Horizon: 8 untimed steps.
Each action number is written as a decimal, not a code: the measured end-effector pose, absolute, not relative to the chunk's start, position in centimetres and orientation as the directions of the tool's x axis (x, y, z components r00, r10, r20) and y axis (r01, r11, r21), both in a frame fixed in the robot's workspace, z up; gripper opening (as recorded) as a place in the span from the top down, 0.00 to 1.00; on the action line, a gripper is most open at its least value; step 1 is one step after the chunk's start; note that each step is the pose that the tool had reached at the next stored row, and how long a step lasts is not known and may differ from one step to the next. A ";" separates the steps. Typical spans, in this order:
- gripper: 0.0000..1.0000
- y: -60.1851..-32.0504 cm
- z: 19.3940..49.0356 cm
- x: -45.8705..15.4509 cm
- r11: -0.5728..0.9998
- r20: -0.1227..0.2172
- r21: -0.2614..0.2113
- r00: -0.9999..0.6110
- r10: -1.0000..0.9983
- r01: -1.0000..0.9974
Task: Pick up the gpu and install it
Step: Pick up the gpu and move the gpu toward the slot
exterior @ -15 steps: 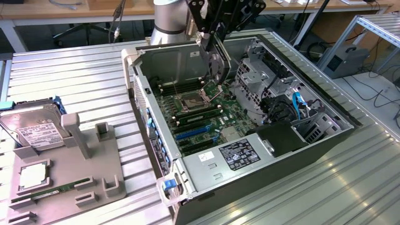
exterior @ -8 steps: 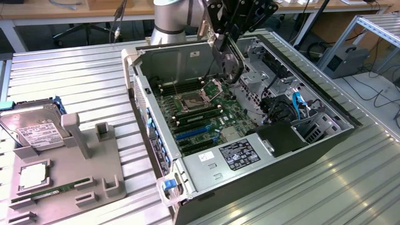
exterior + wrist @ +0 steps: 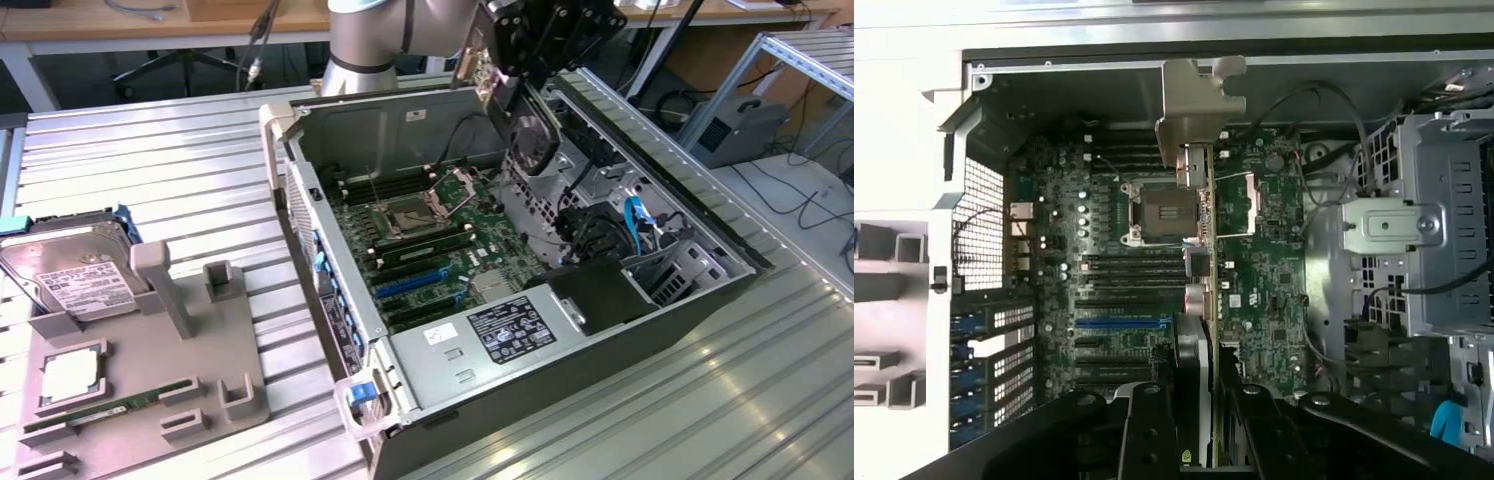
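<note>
Ribbed metal table point(image 3: 160, 150) carries everything. Open computer case point(image 3: 561, 400) lies on its side at centre, side panel off, motherboard point(image 3: 427, 245) exposed. Robot arm point(image 3: 367, 40) comes in at twelve o'clock of the exterior view. Grey parts tray point(image 3: 187, 370) sits at eight o'clock of the case, and the hard drive point(image 3: 74, 270) stands in it at the nine o'clock end. The gpu point(image 3: 527, 130) is off the tray and hangs upright over the case's one o'clock corner, round cooler facing the camera, clear above the board. The gripper point(image 3: 514, 65) is clamped on its upper edge. In the wrist view the card runs edge-on between the fingers point(image 3: 1154, 420), with its silver bracket point(image 3: 1194, 105) at the far end, above the processor socket area. Judgement: pick-up is done and install is not, since the card's lower edge sits in no slot and the blue slots point(image 3: 407, 285) at the board's seven o'clock side are bare. The memory stick point(image 3: 94, 410) and processor chip point(image 3: 67, 375) lie in the tray. Writing: the black label point(image 3: 514, 330) at five o'clock in the case has white print, not legible. The small white sticker point(image 3: 441, 336) beside it and the drive's white label are the same. No brand readable.
</note>
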State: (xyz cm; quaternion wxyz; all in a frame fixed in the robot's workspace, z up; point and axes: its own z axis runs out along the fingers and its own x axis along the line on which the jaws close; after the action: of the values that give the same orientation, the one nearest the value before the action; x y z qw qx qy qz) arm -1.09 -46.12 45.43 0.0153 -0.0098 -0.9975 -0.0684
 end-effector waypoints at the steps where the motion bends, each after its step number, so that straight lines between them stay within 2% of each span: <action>1: 0.73 -46.1 45.3 -0.6 0.991 0.032 0.136 -0.999 0.013 0.017; 6: 0.73 -46.1 45.0 0.0 0.991 0.031 0.136 -1.000 0.006 0.010; 8: 0.73 -46.1 44.9 0.0 0.991 0.020 0.136 -1.000 0.004 0.007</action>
State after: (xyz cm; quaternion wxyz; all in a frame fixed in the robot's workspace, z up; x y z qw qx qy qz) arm -0.03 -46.12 44.94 0.0099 -0.0029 -0.9976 -0.0683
